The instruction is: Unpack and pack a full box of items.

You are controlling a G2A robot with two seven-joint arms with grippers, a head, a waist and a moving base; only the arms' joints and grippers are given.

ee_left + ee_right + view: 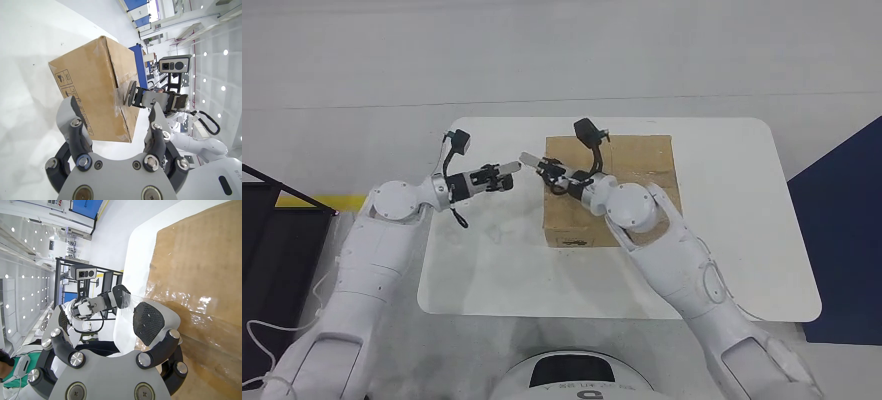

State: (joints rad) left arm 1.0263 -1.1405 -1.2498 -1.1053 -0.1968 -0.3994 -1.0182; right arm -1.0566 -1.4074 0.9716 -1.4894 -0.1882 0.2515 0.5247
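My left pincer (pixel 113 108) stood wide open with nothing between its fingers (pixel 72 108). It hung just off the box's left end, facing it. My right pincer (pixel 105 320) was open too and held nothing. In the left wrist view, one of its pads (pixel 130 93) sat right at the taped seam on the top edge of that same end, touching as far as I could see. The other pad was out in the air, away from the cardboard. The two pincers faced each other, close but apart, above the table just left of the box. A loose flap of clear tape (pixel 130 301) stuck out from the box edge between them, and I could not tell whether it touched the left pincer. The box (pixel 642 160) was brown cardboard and closed, with crinkled clear tape over its top seam. It sat flat toward the far side of the white table (pixel 742 260), about mid-width. The right arm reached across the box's top from the near side, and the left arm came in from the table's left edge.
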